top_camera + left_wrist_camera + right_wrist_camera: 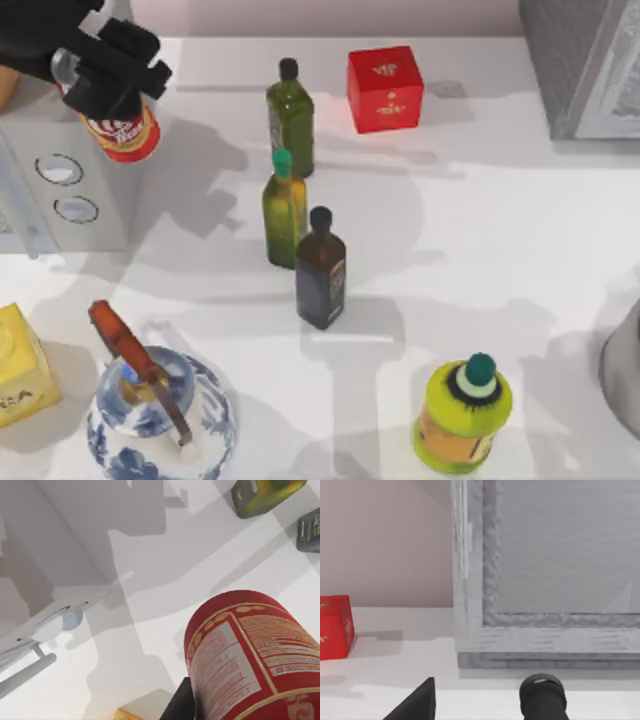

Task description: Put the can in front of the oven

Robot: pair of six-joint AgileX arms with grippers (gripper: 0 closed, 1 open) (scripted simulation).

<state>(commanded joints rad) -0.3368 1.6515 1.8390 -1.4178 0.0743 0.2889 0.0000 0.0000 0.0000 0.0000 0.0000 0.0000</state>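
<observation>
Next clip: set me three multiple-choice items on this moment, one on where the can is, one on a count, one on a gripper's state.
1. Where is the can?
A. beside the red box
B. held at the oven's top right corner
C. lying by the teapot

2. How many round white dials show on the oven's front?
A. two
B. three
C. four

3. What is the left gripper doing?
A. hanging open
B. gripping a bottle
C. shut on the can

Key: 1 B, the top view shows it at that corner; 2 A, two dials are visible; 3 C, the fingers clamp the can's top.

Red can [122,133] aloft, tilted, beside pale grey oven [60,190] at table's left
</observation>
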